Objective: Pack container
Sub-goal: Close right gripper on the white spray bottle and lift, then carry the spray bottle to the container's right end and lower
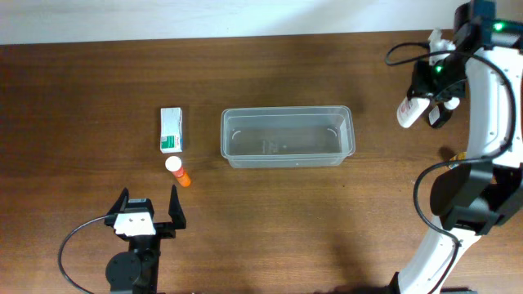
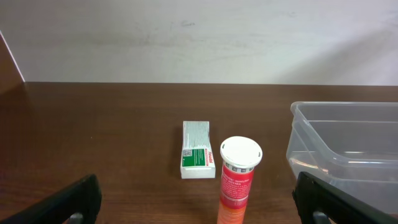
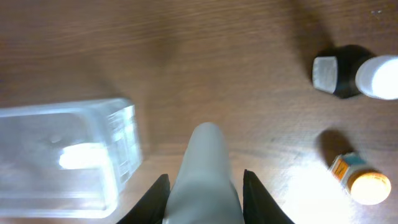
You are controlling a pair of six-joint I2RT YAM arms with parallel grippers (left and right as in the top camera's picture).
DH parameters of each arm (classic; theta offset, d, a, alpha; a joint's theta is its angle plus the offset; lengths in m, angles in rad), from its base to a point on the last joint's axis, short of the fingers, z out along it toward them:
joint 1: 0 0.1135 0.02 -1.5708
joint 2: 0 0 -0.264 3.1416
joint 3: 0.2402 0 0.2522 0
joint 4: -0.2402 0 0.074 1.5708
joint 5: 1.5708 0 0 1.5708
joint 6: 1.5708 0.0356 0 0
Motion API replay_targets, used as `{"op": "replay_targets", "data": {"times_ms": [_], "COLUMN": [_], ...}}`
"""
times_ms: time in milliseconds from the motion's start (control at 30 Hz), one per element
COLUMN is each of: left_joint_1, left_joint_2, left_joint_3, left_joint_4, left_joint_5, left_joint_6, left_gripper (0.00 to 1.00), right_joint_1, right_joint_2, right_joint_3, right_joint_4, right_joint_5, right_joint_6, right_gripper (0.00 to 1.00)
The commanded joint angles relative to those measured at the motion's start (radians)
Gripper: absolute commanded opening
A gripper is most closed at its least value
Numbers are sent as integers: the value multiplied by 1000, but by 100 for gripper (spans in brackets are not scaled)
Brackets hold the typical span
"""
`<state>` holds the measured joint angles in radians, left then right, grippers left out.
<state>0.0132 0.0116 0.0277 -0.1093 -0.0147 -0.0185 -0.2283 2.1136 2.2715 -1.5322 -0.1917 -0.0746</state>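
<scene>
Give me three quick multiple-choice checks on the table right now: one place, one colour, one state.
1. Relative to the container, the green-and-white box lies:
A) inside it
B) outside it, on the robot's left
C) outside it, on the robot's right

2. The orange tube has a cap that is:
A) black
B) white
C) green

3. The right gripper is:
A) open and empty
B) out of view
C) closed on a white bottle

Answers:
1 B: the overhead view shows the box apart from the container's left end.
2 B: the left wrist view shows the white cap.
3 C: the right wrist view shows the bottle between the fingers.
</scene>
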Motion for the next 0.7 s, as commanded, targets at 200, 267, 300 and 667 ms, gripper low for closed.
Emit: {"op": "replay_targets", "data": {"times_ms": [200,267,300,667], "left_joint_1": [5,5,5,5], "left_joint_2": [-6,-6,-6,-6], "left_joint_3": [-7,-7,-7,-7], "left_joint_4": [4,4,4,4], "left_joint_5": [11,10,10,10], "left_joint_6": [16,16,16,16], "left_gripper": [99,99,99,99], "right_joint_1": [124,155,172,349], "right_joint_2": [-33,-37,-38,-35], "right_joint_3": [135,135,135,134], "right_joint_4": [-159,-167,-166,-111], "right_joint_5": [-85,-79,-74,24], "right_joint_6": [20,20,20,88], "right_gripper": [14,13,13,13]}}
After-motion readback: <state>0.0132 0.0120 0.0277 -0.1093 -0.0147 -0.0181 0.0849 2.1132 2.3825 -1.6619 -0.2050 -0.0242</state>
